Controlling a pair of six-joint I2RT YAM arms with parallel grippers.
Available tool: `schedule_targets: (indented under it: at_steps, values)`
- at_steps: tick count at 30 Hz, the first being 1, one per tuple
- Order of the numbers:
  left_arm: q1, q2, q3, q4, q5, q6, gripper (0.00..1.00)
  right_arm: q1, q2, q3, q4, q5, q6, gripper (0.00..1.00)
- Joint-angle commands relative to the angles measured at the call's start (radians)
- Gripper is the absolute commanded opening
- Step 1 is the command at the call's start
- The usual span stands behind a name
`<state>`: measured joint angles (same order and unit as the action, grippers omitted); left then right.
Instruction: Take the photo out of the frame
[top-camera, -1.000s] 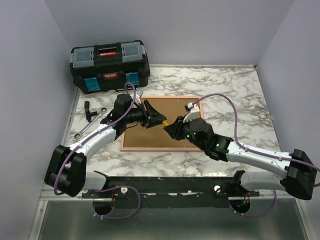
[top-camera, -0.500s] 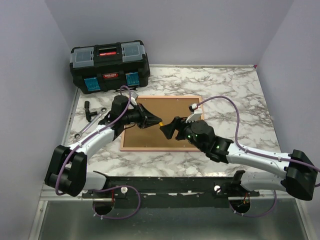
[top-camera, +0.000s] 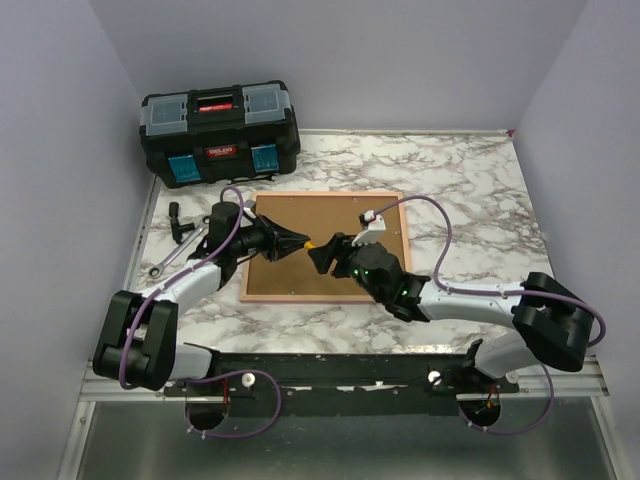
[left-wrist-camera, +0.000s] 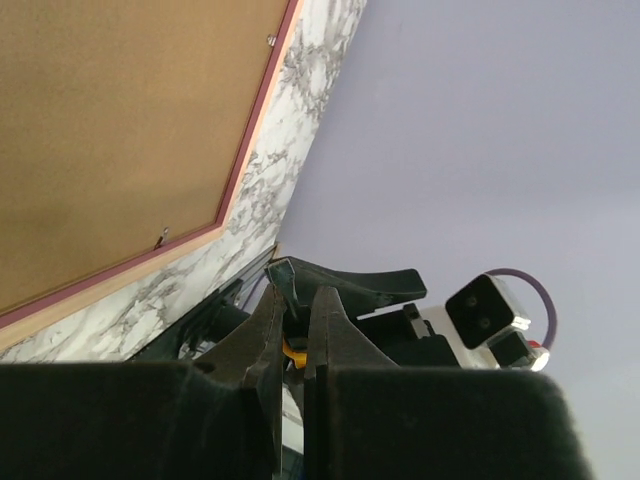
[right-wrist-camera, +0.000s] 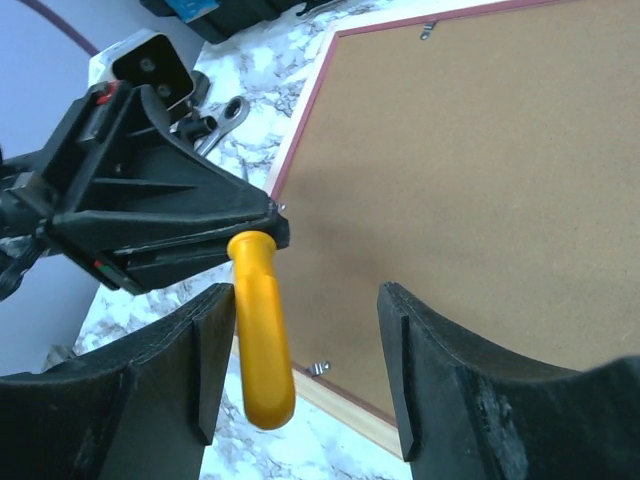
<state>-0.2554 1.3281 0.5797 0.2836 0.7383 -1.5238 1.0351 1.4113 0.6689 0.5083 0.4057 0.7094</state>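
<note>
The frame is lying flat in the middle of the marble surface, back side up. Its brown backing board is filling the pink border, so the photo is hidden underneath and cannot be seen. Small metal tabs are sitting along the inner edge of the border, against the board.

The left gripper is hanging over the left part of the board and pointing right. Its fingers are pressing together around a yellow handle, with only a thin slit showing between them. The handle is sticking out past the fingertips towards the right arm.

The right gripper is facing the left one, tip to tip, above the board. Its fingers are standing wide apart on either side of the handle. The handle is hanging between them, close to one finger and well apart from the other, and they are not gripping it.

A black toolbox is sitting at the far left corner of the surface. Some wrenches are lying on the surface just left of the frame, near the left arm.
</note>
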Motion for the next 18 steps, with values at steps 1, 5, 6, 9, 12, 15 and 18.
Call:
schedule_targets:
  at_steps: [1,5,6,9,12,15,18]
  values:
    - [0.014,-0.017,-0.006,0.061,0.027,-0.036,0.0,0.008,0.044,0.034,0.069,0.063,0.02,0.6]
    - [0.016,-0.013,-0.009,0.066,0.028,-0.039,0.0,0.006,0.076,0.044,0.103,0.039,0.006,0.5]
    - [0.016,-0.013,-0.011,0.066,0.028,-0.04,0.0,0.006,0.084,0.046,0.114,0.038,0.005,0.47]
    - [0.016,-0.014,-0.018,0.078,0.027,-0.05,0.0,0.006,0.103,0.057,0.133,0.016,-0.003,0.45]
    - [0.016,-0.013,-0.018,0.079,0.027,-0.05,0.0,0.006,0.112,0.065,0.139,0.016,-0.005,0.43]
    - [0.016,-0.017,-0.021,0.084,0.024,-0.052,0.0,0.007,0.11,0.066,0.141,0.026,-0.008,0.44]
    - [0.016,-0.014,-0.022,0.095,0.027,-0.054,0.0,0.007,0.115,0.077,0.128,0.037,-0.009,0.42]
